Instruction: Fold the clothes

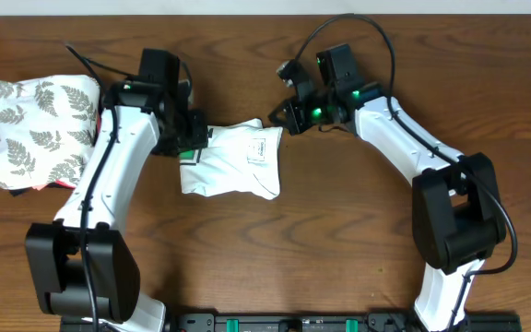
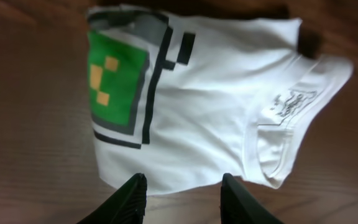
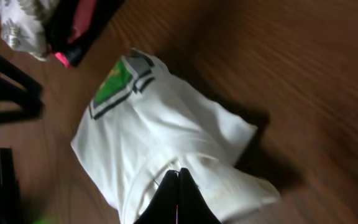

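Wood table (image 1: 339, 231), folded T-shirt (image 1: 233, 161); yellow print squares (image 2: 97, 78) only in left-wrist view.

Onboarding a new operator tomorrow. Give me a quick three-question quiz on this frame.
1. True or false: the T-shirt lies spread out flat with both sleeves showing.
2. Which end effector has its jaws apart? A. left B. right C. neither
3. Fill in: the square print on the T-shirt is mainly ___.
Key: 1. False, it is folded into a compact bundle. 2. A: the left end effector stands open, the right end effector shut. 3. Green.
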Tool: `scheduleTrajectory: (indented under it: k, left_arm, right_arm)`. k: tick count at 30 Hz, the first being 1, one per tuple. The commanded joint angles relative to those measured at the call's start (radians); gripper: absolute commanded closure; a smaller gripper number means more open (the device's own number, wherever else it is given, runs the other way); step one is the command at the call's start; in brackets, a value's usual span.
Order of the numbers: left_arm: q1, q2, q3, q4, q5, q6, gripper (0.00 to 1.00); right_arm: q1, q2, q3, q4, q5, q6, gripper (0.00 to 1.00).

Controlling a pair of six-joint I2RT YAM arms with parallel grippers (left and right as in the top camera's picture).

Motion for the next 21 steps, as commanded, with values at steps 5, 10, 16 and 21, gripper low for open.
scheduleTrajectory:
  k: [5,10,16,21]
  left_arm:
    - [0.002,0.010,-0.135,0.089,0.029,-0.013,0.61]
    - [0.002,0.011,-0.232,0.181,0.029,-0.023,0.60]
    - [0.002,0.016,-0.391,0.347,0.033,-0.034,0.60]
    - [0.002,0.030,-0.469,0.361,0.114,-0.036,0.60]
  right_arm:
    - [0.070,0.074,0.006,0.057,-0.016,0.049,0.99]
    - [0.103,0.137,0.006,0.086,-0.016,0.082,0.99]
    - [0.121,0.184,0.006,0.082,0.004,0.082,0.99]
    - [0.120,0.189,0.006,0.049,0.102,0.108,0.99]
